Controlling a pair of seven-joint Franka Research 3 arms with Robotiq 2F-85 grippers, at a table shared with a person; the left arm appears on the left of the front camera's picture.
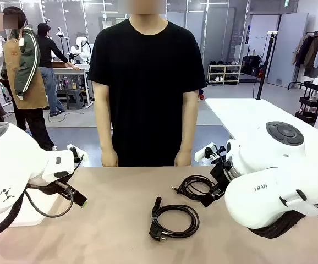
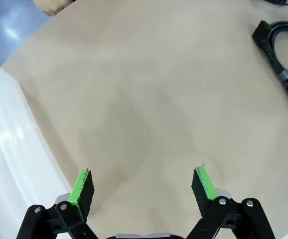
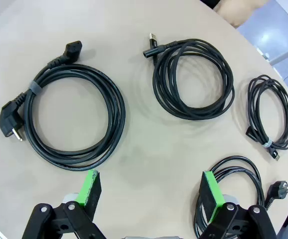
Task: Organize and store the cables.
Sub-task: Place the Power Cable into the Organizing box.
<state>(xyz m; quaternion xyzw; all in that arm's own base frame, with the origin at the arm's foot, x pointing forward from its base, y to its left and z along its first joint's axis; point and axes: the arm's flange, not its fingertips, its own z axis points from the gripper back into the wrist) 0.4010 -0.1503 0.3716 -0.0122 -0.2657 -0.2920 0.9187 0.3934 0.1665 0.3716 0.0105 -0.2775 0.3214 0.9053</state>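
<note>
cables (image 1: pixel 194 221) are on the tan bench (image 1: pixel 115 220), all coiled, all toward my right arm's side. person (image 1: pixel 147 82) in a black t-shirt stands at the far edge, both hands hanging just at the bench rim.

from the right wrist camera i count four coils. right pincer (image 3: pixel 151 186) is open wide, with bare bench between its green pads. the thick power cord (image 3: pixel 116 112), bound with a grey tie, lies just beyond the pad on the picture's left, its near loop almost at the pad's tip. a second coil (image 3: pixel 161 82) lies farther out, beyond the gap between the pads. a thin coil (image 3: pixel 267 144) lies beside that one, toward the bench edge. a fourth coil (image 3: pixel 238 164), with a round plug, lies right against the other pad, partly hidden behind it. i cannot tell whether the pad touches it.

left pincer (image 2: pixel 144 181) is also open wide, holding nothing, over bare bench. its camera catches part of the thick power cord in the upper corner, well apart from the pads. a pale plastic container (image 2: pixel 9 149) runs along the picture's left edge, beside that pincer.
</note>
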